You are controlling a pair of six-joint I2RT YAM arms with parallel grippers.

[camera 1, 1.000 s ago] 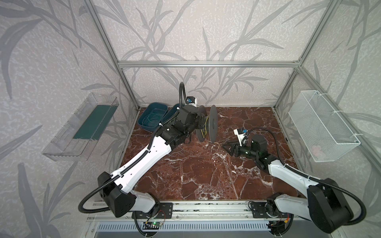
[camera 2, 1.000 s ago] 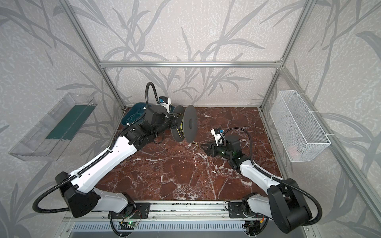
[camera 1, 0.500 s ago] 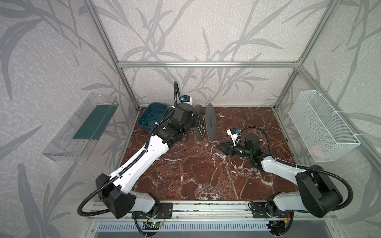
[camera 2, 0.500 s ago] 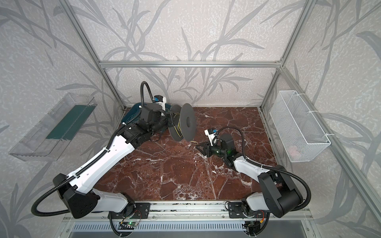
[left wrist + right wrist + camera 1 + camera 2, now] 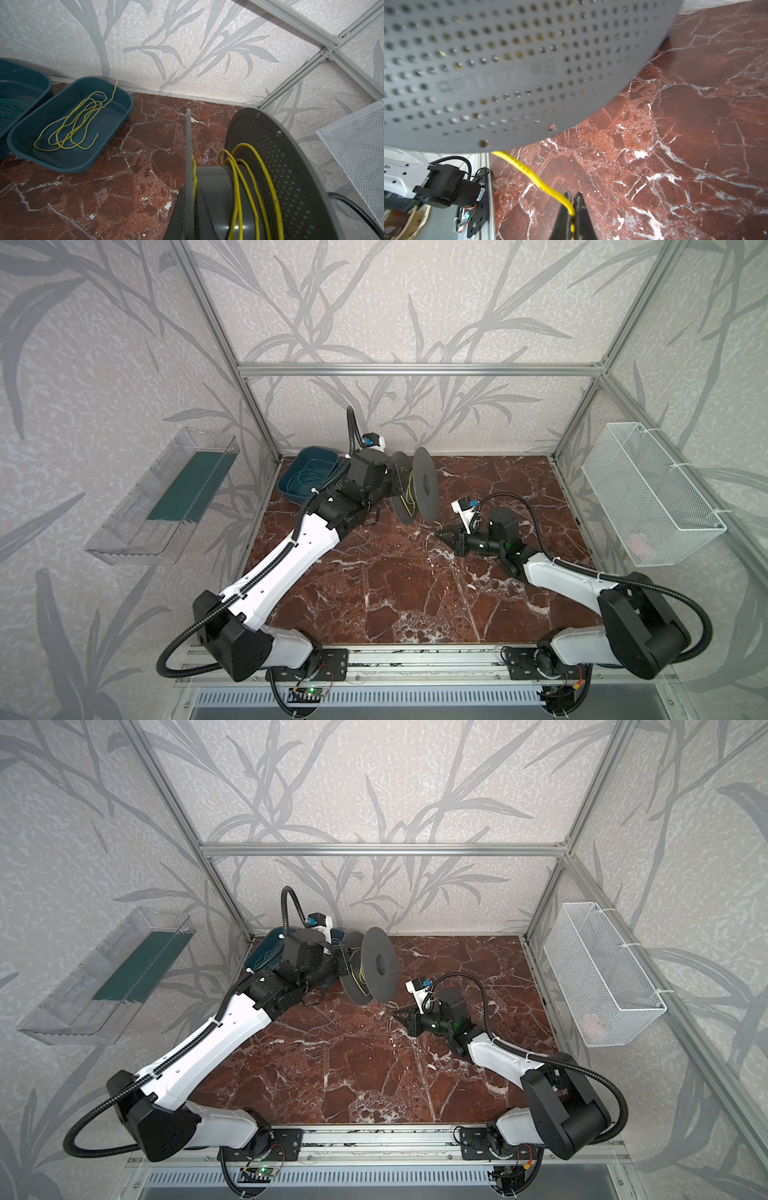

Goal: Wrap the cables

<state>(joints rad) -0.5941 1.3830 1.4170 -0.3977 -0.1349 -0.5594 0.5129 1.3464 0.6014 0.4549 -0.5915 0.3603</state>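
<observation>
Two closed end effectors — the right end effector point(image 5: 572, 199) pinches the cable point(image 5: 529, 174), which runs from its tips to the spool point(image 5: 508, 62); the left end effector point(image 5: 390, 485) seems to hold that spool. Thin, limp, light, probably slick — pinch close to the flange.

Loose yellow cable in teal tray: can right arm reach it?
Probably not. The right gripper is shut on another yellow cable, and the spool and left arm stand between it and that tray.

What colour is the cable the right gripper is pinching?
Bright yellow cable, clearest in the right wrist view.
</observation>
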